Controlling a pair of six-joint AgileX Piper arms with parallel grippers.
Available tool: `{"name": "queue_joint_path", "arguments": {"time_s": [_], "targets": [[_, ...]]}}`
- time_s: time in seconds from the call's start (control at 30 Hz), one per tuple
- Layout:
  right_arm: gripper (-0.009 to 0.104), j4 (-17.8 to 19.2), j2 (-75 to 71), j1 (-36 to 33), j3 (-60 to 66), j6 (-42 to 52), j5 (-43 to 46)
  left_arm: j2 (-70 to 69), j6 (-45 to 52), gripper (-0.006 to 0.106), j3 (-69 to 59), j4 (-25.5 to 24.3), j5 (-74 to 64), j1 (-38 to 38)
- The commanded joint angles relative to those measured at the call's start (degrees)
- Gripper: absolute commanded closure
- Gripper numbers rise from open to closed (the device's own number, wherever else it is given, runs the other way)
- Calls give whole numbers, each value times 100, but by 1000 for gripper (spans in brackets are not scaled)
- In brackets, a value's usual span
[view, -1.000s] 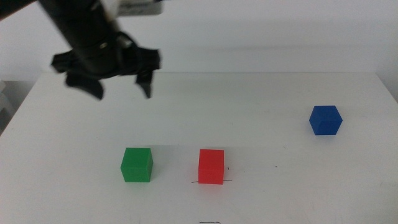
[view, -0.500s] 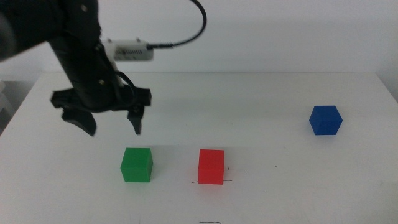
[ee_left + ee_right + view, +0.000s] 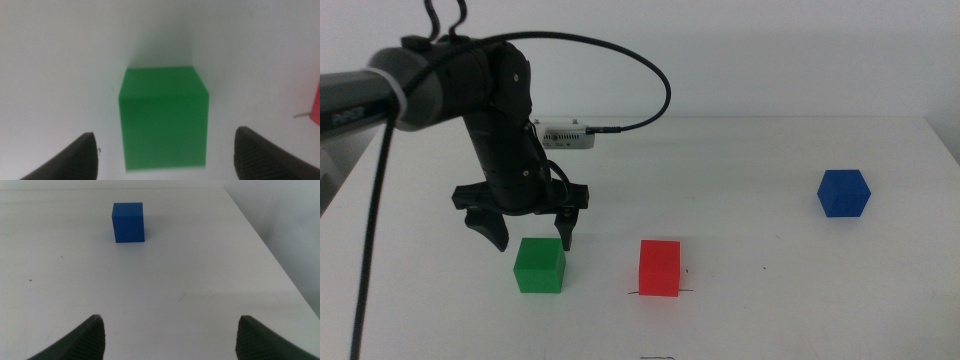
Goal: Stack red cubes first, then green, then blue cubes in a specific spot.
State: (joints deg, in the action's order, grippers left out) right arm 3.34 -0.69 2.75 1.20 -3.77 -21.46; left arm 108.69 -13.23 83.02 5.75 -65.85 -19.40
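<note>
The left fingers (image 3: 532, 234) hang spread wide just above and behind the green cube (image 3: 540, 265), one dark tip to either side of it, neither touching it and nothing held between them. In the left wrist view the green cube (image 3: 164, 118) fills the gap between the two tips, with clear white counter showing on both sides of it. The left arm (image 3: 500, 130) rises from the fingers and bends away toward the left side, a black cable (image 3: 640, 75) looping off it to a small white box (image 3: 568, 134) behind.

The green cube sits flat on the counter (image 3: 770, 200). Just beside it, on its right, stands the red cube (image 3: 660, 267), the two apart with a strip of counter between. The red cube rests on a thin black line (image 3: 688, 291) whose ends peek out at its base. An edge of the red cube (image 3: 315, 106) shows in the left wrist view too.

Well away from the green cube, far to its right and further back, is the blue cube (image 3: 844, 193), alone.

The right fingers (image 3: 170, 335) wait out of the middle view, also spread wide and empty, with the blue cube (image 3: 128, 222) some way ahead of them on the counter.
</note>
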Motion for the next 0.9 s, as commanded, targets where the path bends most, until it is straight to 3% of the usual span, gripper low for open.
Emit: {"name": "queue_joint_path", "arguments": {"time_s": [0.0, 0.57, 0.7, 0.87], "targets": [[28, 70, -88, 40, -28, 66, 331, -192, 81, 7, 132, 70, 149, 0], [28, 70, -88, 40, -28, 66, 331, 435, 385, 11, 132, 44, 286, 0], [28, 70, -88, 40, -28, 66, 331, 435, 385, 25, 138, 76, 248, 6], [28, 70, -88, 40, -28, 66, 331, 319, 294, 59, 144, 146, -173, 6]]}}
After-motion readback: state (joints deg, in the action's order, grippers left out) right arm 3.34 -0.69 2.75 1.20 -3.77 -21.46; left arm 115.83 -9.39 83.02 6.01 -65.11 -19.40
